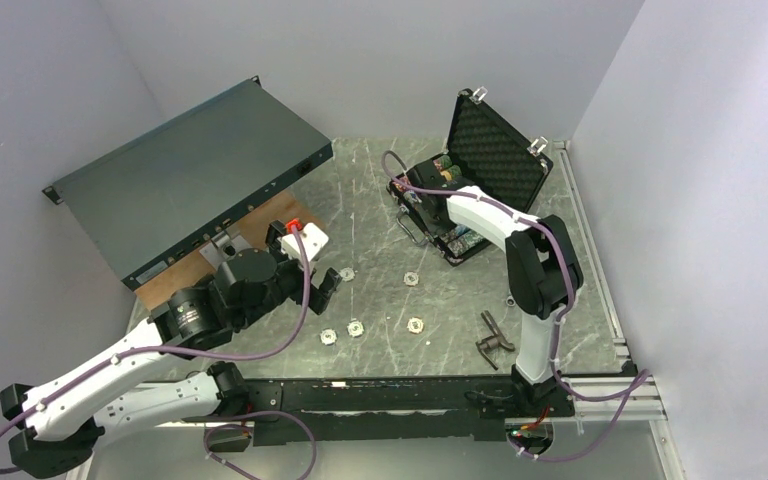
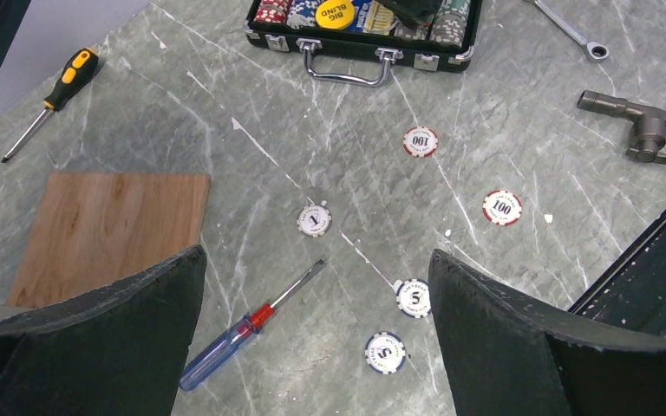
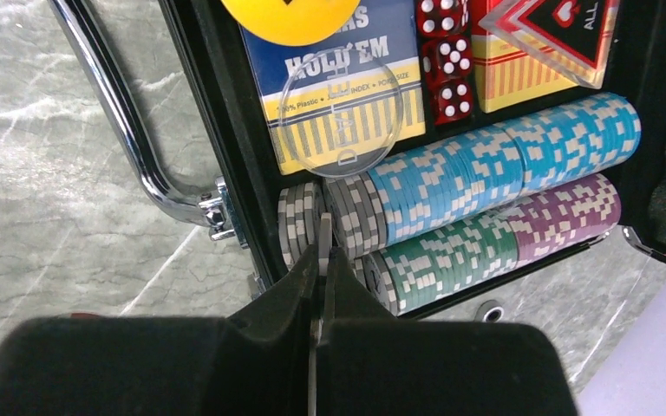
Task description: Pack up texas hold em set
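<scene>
I see my right gripper (image 3: pixel 322 260) pinching a grey chip (image 3: pixel 323 227) edge-on at the briefcase's (image 3: pixel 217 113) grey row, while my left gripper (image 2: pixel 316 256) hangs spread wide above loose chips (image 2: pixel 414 297).

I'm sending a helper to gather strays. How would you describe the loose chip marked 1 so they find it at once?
On the marble table, five chips lie loose in front of the black briefcase. The chip marked 1 lies just past the tip of the red-blue screwdriver. It alone reads 1; the others read 5 or 100.
</scene>
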{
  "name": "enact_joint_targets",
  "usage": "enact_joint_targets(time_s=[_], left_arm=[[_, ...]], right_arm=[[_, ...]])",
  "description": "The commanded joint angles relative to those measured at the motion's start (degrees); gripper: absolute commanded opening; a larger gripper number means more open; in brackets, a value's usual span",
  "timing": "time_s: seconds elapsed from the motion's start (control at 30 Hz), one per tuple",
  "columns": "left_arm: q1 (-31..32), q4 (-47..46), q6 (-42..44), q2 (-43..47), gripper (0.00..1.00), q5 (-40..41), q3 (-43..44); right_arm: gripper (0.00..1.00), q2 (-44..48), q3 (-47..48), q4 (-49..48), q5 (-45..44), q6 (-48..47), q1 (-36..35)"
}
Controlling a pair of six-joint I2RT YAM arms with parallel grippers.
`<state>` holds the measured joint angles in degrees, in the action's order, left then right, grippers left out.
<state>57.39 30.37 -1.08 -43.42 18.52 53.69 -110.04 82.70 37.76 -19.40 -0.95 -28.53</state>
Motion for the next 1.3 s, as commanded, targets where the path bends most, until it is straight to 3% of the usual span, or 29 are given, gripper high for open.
enact_joint_targets(time_s=[0.0,0.17,0.27,0.37,0.53,0.77,0.9,1.27], left_arm=[[-0.4,-1.2,0.4,0.0,1.00,-0.4,0.9],[-0.8,-1.1,0.4,-0.8,0.99,-1.2,1.1],[-1.0,-1.3,0.3,-0.9,0.99,-1.5,1.0],[-1.2,-1.3,0.2,-1.2,1.00,-1.7,1.1],[-1.6,-1.4,0.0,-1.8,0.99,-2.0,1.1],[-2.2,-1.7,-0.2,-2.4,0.99,-2.9,1.0],[-2.5,-1.7,-0.4,-3.1,0.99,-3.3,1.1],[-2.7,-1.7,-0.6,-4.1,0.99,-3.8,1.0]], right_arm=[[0.03,-0.7,2.5,1.8,-0.4,-0.9,0.2],[0.26,-0.3,1.9,1.1,-0.6,0.0,0.2],[0.34,0.5,1.6,0.8,0.0,0.8,0.2],[0.35,1.9,0.7,0.1,0.5,2.4,0.3],[0.32,4.6,-2.0,-2.4,1.6,4.4,0.2],[0.07,4.3,-3.7,-3.9,2.0,4.6,0.2],[0.00,4.1,-4.1,-4.7,1.1,4.4,0.3],[0.00,2.5,-4.4,-6.0,-0.8,5.0,0.6]])
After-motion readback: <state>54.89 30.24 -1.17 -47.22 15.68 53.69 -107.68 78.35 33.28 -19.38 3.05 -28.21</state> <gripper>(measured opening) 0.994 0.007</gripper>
